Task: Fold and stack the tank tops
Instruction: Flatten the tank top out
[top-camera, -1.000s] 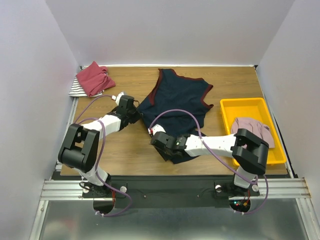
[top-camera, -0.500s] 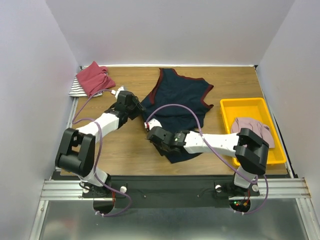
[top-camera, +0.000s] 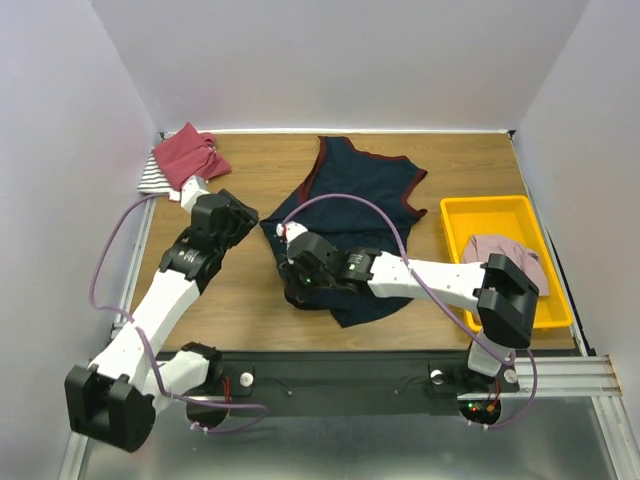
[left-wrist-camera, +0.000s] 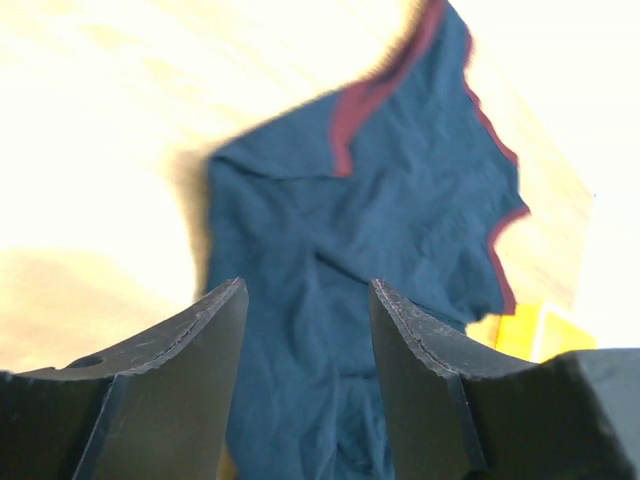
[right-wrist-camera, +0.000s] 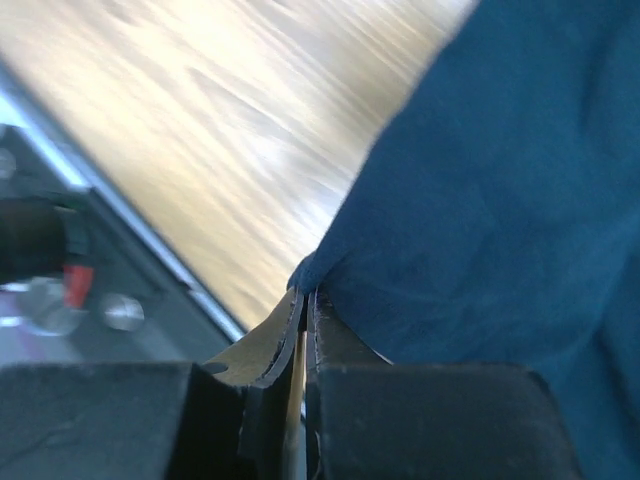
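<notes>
The navy tank top with maroon trim lies spread at the table's middle, its near part bunched. My right gripper is shut on its near-left edge; the right wrist view shows the jaws pinching navy cloth. My left gripper is open and empty, raised just left of the top, with the navy cloth showing beyond its fingers. The red tank top lies on the striped one at the far-left corner. The pale pink one lies in the tray.
The yellow plastic tray stands at the right edge of the table; a corner of it shows in the left wrist view. White walls enclose the table on three sides. The metal rail runs along the near edge.
My left arm has stretched out and risen, its gripper drawn a little left off the navy top's edge. My right gripper has moved left and farther, dragging the top's near edge with it.
</notes>
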